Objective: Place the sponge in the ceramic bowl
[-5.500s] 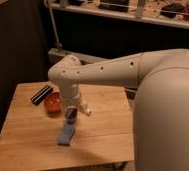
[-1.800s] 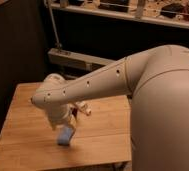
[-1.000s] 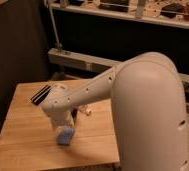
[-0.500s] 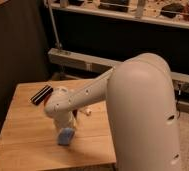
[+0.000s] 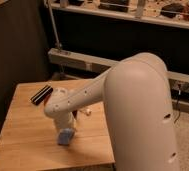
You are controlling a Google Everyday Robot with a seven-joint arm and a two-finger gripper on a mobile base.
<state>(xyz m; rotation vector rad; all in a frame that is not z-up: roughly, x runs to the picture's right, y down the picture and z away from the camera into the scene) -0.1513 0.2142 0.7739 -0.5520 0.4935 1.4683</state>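
The light-blue sponge lies on the wooden table, near its front middle. My gripper hangs at the end of the white arm, directly over the sponge and still a few centimetres above its top. The wrist covers the spot left of the sponge and behind it, so the ceramic bowl is hidden behind the arm.
A flat black bar lies at the table's back left. A small pale object sits just right of the wrist. A dark wall panel stands to the left, a metal rail and shelf behind. The table's right edge drops to the floor.
The arm has swung closer to the camera and now fills more of the view. The wrist has settled lower over the sponge, which has stayed in place on the table.
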